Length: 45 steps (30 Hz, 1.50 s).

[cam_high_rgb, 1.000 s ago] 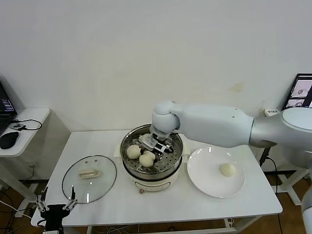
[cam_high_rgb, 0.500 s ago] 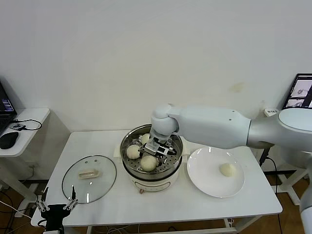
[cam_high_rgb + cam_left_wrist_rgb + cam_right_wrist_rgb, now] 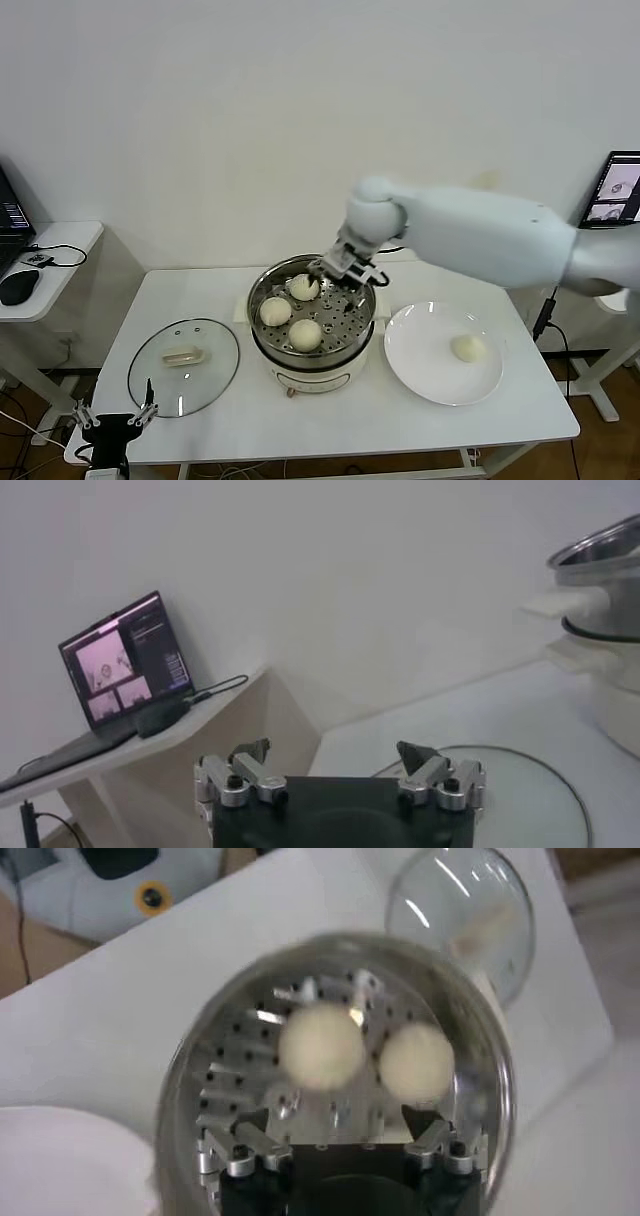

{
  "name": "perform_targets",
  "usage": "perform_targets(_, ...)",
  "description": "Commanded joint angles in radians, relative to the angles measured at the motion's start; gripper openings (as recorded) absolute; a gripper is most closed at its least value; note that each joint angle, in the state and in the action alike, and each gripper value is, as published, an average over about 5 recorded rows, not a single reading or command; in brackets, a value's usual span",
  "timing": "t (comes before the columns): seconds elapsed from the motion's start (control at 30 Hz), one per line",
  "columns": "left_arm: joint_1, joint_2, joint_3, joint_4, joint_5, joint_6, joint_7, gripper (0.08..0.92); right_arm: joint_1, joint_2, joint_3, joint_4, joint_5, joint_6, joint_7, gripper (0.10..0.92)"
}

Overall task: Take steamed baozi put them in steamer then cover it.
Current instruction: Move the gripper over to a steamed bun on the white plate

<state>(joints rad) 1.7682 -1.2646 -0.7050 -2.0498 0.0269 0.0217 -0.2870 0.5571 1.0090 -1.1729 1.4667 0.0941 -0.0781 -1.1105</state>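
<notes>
The white surface [image 3: 480, 415] carried everything: the steamer [image 3: 312, 345] at its middle, the white plate [image 3: 415, 365] on the robot's right of it, and the glass lid [image 3: 215, 380] lying flat on the left. The right arm had risen from inside the pot, so the right claw [image 3: 347, 265] hung above the steamer's far rim, jaws spread and empty; a moment earlier it had been down among the buns. That release left three steamed baozi [image 3: 305, 334] resting apart on the perforated tray, where two had sat free before. One last bun [image 3: 466, 348] stayed on the plate, well apart from the pot. By this reading, the third transfer was done and one more trip remained before covering. The left claw [image 3: 112, 422] waited low at the near left edge of the surface, just beside the lid, jaws likewise spread and holding nothing, well placed to take the lid's cream handle [image 3: 182, 355].
</notes>
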Motion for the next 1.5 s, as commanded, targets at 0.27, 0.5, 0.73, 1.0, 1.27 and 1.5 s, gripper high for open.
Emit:
perform_targets(0.27,-0.011,0.024,0.018,0.014,0.005,0.001,0.002,0.823,-0.247,-0.578,0.231,0.148,-0.1,-0.234,0.002,0.823)
perform_targets(0.5,-0.009,0.028,0.019,0.012,0.012,0.003,0.003,0.823,-0.548,-0.595,0.437,0.081,-0.198,-0.21,0.011,0.823)
perform_targets(0.73,-0.007,0.028,0.012,0.011,0.012,0.006,0.006,0.823,-0.713,-0.548,0.559,0.018,-0.301,-0.201,0.018,0.823)
perform_targets(1.0,-0.005,0.025,0.005,0.02,0.014,0.006,0.006,0.823,-0.767,-0.479,0.591,-0.066,-0.362,-0.191,0.024,0.823)
perform_targets(1.27,-0.008,0.024,-0.003,0.025,0.012,0.008,0.007,0.823,-0.778,-0.391,0.59,-0.154,-0.386,-0.186,0.034,0.823)
perform_targets(1.5,-0.013,0.025,-0.006,0.033,0.01,0.007,0.006,0.823,-0.773,-0.329,0.588,-0.217,-0.402,-0.179,0.05,0.792)
